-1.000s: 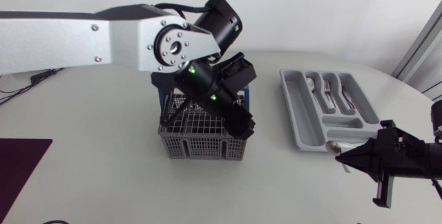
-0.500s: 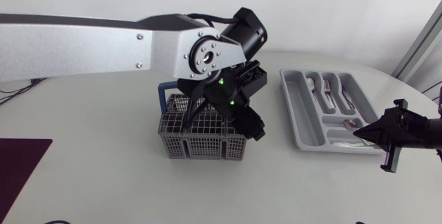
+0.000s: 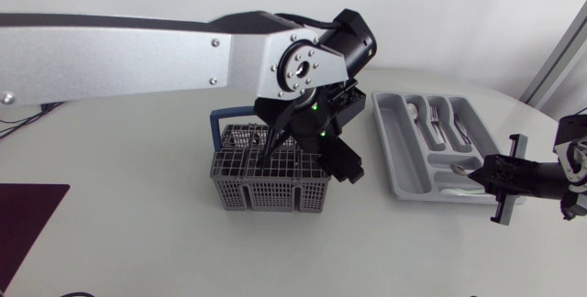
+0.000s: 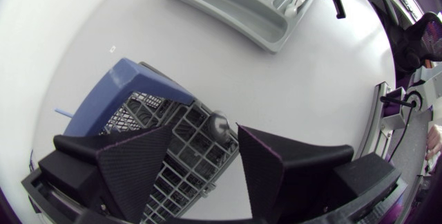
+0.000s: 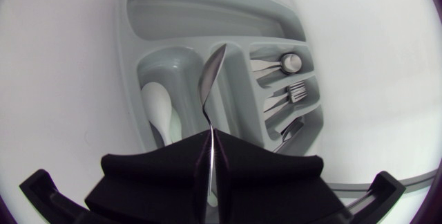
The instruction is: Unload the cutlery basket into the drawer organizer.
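Spoon (image 5: 210, 86) held over the organizer (image 5: 131, 79); left gripper (image 4: 204, 133) above the basket (image 4: 145, 113).
Our right gripper (image 5: 209, 140) is clamped on the spoon's handle, its bowl above the organizer's compartments, where other cutlery (image 5: 290, 92) lies. Our left gripper's fingers stand spread apart just over the basket's grid. The basket stands near the organizer.

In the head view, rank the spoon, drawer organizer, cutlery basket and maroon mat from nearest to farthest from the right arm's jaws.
1. The spoon, in its grip.
2. The drawer organizer, directly below, on the table's right.
3. The cutlery basket, mid-table.
4. The maroon mat, at the far left edge.
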You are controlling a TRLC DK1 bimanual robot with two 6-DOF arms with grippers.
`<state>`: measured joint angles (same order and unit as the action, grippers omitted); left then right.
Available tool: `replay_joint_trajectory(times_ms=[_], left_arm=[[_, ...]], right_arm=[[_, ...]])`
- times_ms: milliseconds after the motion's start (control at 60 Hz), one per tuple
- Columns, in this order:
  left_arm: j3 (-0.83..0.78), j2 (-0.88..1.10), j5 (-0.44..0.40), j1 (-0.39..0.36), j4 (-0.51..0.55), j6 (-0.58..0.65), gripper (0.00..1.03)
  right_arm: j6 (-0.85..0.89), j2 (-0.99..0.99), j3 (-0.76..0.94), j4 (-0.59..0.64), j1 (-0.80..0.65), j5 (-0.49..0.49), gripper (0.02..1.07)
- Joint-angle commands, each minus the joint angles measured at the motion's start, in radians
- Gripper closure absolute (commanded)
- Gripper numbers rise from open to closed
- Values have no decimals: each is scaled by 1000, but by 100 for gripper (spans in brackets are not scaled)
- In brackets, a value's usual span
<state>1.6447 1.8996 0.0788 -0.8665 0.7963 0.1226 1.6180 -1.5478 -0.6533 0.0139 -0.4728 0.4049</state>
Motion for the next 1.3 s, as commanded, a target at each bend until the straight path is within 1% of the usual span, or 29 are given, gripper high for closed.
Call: replay_joint_trajectory(times_ms=[0,133,200,250,283,300,317,433,483,583,667,700,783,800,917,1000,1167,1267,1283], left_arm=[[32,29,13,-8,21,-35,17],[30,29,26,-12,24,-44,17],[29,30,38,-17,24,-47,17],[30,32,49,-20,23,-51,17],[30,33,62,-25,23,-54,17],[30,35,64,-25,23,-54,17],[30,35,73,-28,23,-55,17],[32,41,121,-35,23,-60,17],[32,44,138,-39,23,-63,17],[26,46,161,-46,23,-72,17],[20,38,184,-65,23,-77,17],[18,35,193,-69,23,-80,17],[14,29,239,-91,23,-92,17],[14,26,257,-104,23,-100,17],[7,19,306,-132,23,-113,17],[7,21,340,-143,21,-120,17],[9,38,421,-166,21,-135,18],[14,56,437,-170,20,-144,19],[14,61,437,-170,20,-147,21]], right_arm=[[40,-29,47,-40,28,-34,101],[48,-38,86,-115,56,-75,101],[62,-41,103,-143,57,-92,99],[62,-41,112,-164,59,-95,89],[62,-40,118,-178,59,-95,78],[60,-40,119,-180,59,-95,77],[59,-38,121,-183,59,-94,70],[42,-8,135,-184,56,-90,41],[26,12,142,-184,56,-90,32],[-7,66,167,-183,56,-87,21],[-50,118,184,-172,60,-87,20],[-67,141,187,-152,65,-86,17],[-102,199,210,-124,77,-78,17],[-112,216,216,-112,85,-77,17],[-161,296,250,-74,114,-74,17],[-193,345,251,-11,120,-49,17],[-299,450,271,58,158,-35,17],[-340,520,294,90,192,-34,17],[-345,534,300,95,197,-34,17]])
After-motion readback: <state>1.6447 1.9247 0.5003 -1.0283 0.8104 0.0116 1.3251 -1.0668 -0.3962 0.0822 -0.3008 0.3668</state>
